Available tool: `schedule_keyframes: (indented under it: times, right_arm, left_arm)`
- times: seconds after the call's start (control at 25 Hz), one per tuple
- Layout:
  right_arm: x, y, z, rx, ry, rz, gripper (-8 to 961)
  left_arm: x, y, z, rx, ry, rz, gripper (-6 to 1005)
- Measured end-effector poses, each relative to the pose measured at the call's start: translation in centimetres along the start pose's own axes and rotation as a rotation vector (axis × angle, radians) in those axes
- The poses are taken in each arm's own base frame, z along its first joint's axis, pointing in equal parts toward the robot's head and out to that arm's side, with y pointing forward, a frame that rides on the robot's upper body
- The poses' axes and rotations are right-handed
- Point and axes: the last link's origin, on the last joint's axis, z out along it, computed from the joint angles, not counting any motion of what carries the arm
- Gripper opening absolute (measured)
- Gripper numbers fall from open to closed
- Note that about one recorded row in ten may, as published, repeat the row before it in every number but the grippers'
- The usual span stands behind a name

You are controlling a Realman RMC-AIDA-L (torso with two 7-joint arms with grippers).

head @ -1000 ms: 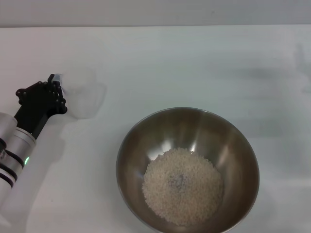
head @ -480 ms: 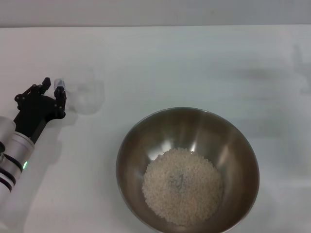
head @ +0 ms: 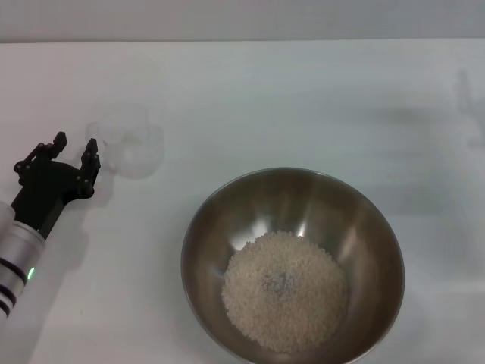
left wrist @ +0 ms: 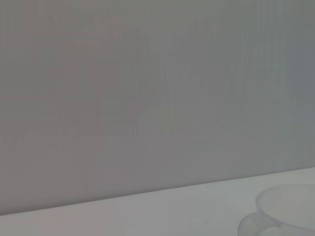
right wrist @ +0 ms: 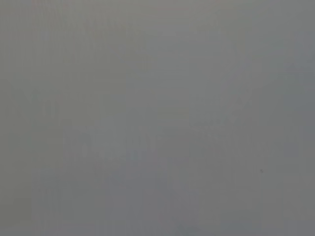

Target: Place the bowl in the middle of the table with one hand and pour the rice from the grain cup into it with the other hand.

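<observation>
The large steel bowl (head: pixel 292 262) stands on the white table (head: pixel 303 98) at the front centre, with a heap of rice (head: pixel 284 290) inside it. The clear grain cup (head: pixel 130 140) stands upright and empty on the table at the left, its handle toward my left gripper. It also shows in the left wrist view (left wrist: pixel 285 211). My left gripper (head: pixel 73 148) is open, just left of the cup and apart from it. My right gripper is out of view.
The table's far edge (head: pixel 242 40) runs along the top of the head view, with a grey wall behind it. The right wrist view shows only plain grey.
My left gripper let go of the grain cup's handle, opened, and drew back toward the front left. The cup stays upright where it was set. The bowl and rice have not moved.
</observation>
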Motion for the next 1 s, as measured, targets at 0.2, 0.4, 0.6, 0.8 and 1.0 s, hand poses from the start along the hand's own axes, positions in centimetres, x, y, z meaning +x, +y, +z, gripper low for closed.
schedule_keyframes:
  times: [0.2, 0.4, 0.6, 0.8, 1.0]
  right_arm:
    - [0.0, 0.0, 0.0, 0.000, 0.000, 0.000, 592]
    - [0.1, 0.1, 0.0, -0.007, 0.005, -0.004, 592]
    - [0.6, 1.0, -0.5, -0.070, 0.035, -0.023, 592]
    - [1.1, 1.9, -0.8, -0.125, 0.063, -0.038, 592]
    - [1.6, 2.8, -1.0, -0.177, 0.088, -0.047, 592]
  left_arm:
    - [-0.3, -0.1, -1.1, 0.011, 0.016, -0.009, 463]
    - [-0.1, 0.0, -3.3, 0.002, 0.093, -0.026, 486]
    - [1.2, -0.3, -4.6, 0.002, 0.213, -0.082, 510]
    - [2.0, -0.3, -4.4, -0.005, 0.262, -0.115, 533]
    - [3.7, -0.2, -2.4, -0.004, 0.322, -0.136, 538]
